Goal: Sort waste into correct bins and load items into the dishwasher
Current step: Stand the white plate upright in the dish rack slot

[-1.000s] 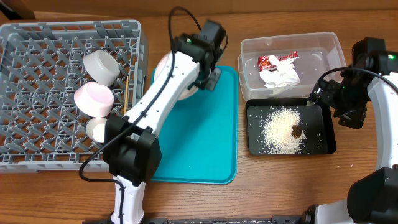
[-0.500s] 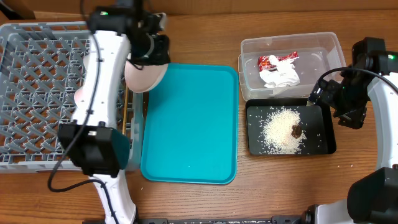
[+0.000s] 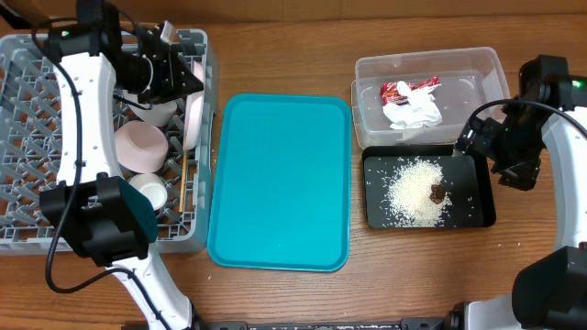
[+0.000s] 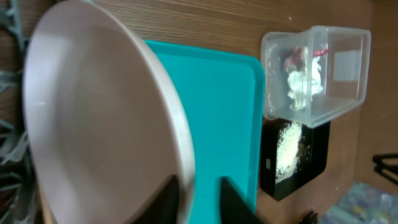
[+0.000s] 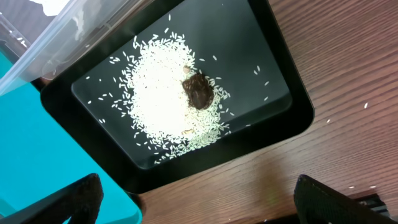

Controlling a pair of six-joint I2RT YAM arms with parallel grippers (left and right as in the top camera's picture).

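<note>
My left gripper [image 3: 174,75] is over the grey dish rack [image 3: 55,110] and opening at the rim of the white plate [image 3: 194,115], which is on edge at the rack's right side. In the left wrist view the plate [image 4: 93,124] fills the left and my fingers [image 4: 199,200] part at its rim. The rack holds the pink saucer [image 3: 139,147], the small white cup [image 3: 147,190], the pale bowl [image 3: 151,112], partly hidden, and the chopsticks [image 3: 183,174]. The clear tub [image 3: 486,69] holds the red wrapper [image 3: 410,89] and the napkin [image 3: 413,112]. The black tray [image 3: 486,215] holds rice [image 3: 413,188] and a brown scrap [image 3: 437,192]. My right gripper [image 3: 475,137] is open and empty.
The teal serving tray [image 3: 280,183] lies bare between the rack and the bins. In the right wrist view my open fingers [image 5: 205,205] hover over wooden table beside the black tray [image 5: 292,93], with rice [image 5: 161,106] and the scrap [image 5: 199,90].
My left arm has swung left with the plate, from over the teal tray to the rack's right side, turning it on edge. The right arm has not moved.
</note>
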